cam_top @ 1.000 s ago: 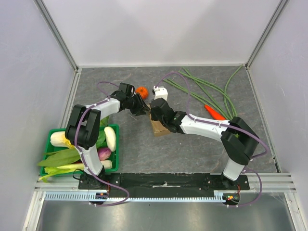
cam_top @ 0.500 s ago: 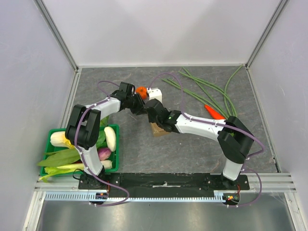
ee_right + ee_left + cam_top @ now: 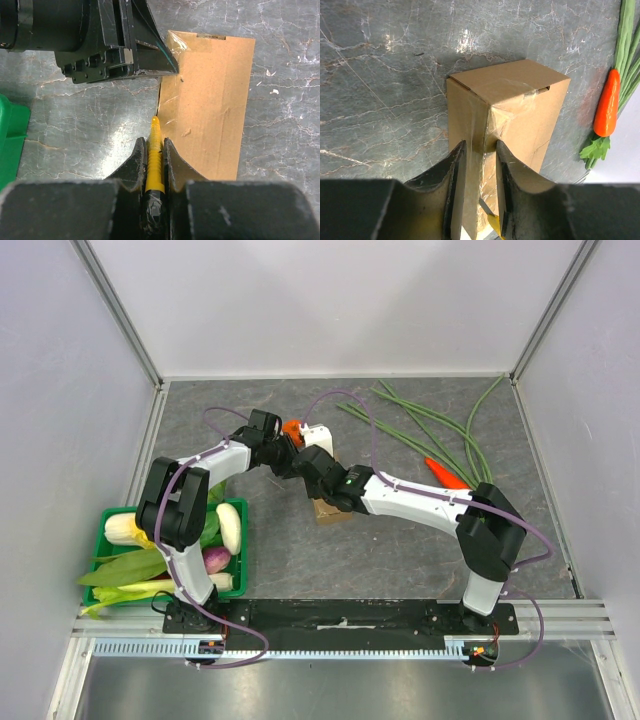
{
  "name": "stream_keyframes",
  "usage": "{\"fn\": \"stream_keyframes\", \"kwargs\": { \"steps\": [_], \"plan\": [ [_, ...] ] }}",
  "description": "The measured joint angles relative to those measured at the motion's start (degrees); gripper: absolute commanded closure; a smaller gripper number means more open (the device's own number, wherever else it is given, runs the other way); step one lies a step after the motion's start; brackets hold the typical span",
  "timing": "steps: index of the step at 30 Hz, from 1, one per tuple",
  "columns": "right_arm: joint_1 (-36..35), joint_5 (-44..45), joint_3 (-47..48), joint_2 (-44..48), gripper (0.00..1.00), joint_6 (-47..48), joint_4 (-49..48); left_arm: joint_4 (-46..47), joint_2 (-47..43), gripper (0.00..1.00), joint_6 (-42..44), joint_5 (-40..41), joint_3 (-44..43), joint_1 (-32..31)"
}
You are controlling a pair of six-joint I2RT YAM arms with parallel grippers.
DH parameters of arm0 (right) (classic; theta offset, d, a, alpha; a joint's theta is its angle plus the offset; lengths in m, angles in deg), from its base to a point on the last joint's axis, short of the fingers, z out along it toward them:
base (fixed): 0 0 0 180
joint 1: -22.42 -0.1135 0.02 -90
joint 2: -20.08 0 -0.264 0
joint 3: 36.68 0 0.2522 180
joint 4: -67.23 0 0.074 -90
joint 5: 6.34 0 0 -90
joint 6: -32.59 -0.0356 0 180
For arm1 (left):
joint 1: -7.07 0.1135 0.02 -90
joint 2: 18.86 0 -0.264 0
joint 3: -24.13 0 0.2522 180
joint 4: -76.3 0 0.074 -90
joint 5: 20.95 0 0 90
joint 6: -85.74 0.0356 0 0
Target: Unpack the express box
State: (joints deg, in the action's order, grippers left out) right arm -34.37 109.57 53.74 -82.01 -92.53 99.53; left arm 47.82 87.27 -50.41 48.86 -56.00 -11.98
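- The express box (image 3: 520, 100) sits on the grey table (image 3: 380, 75) near the middle, between my two wrists. Its flap is tucked in and clear tape (image 3: 505, 117) is stretched over the corner seam.
- By my reckoning the unpacking has barely started. The box is sealed and nothing from inside it is out on the table.
- My right gripper (image 3: 154, 143) is clamped on a yellow pointed tool (image 3: 154, 160). The tip lies right at the box's long taped edge, so I judge I am at the tape-cutting step.
- My left gripper (image 3: 480, 146) has its jaws partway apart, straddling a corner edge of the box. I cannot tell whether the pads actually bear on the cardboard.
- Left to do, as I judge it: slit the tape, lift the flap and take out the contents.
- Whatever is in the box is hidden.
- From above, both wrists cover most of the box, and only a brown sliver shows.
- I see no cut in the tape, but the glare makes that hard to confirm.
- A carrot (image 3: 606, 102) and long green beans (image 3: 430, 430) lie together on the right. The green crate (image 3: 243, 540) of vegetables stands on the left.
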Motion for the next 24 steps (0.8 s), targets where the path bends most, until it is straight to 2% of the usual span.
{"fn": "stream_keyframes", "kwargs": {
  "steps": [24],
  "plan": [
    [-2.4, 1.9, -0.1, 0.0, 1.00, -1.4, 3.2, -0.5, 0.0, 0.69, 0.0, -0.1, -0.2, 0.0]
  ]
}}
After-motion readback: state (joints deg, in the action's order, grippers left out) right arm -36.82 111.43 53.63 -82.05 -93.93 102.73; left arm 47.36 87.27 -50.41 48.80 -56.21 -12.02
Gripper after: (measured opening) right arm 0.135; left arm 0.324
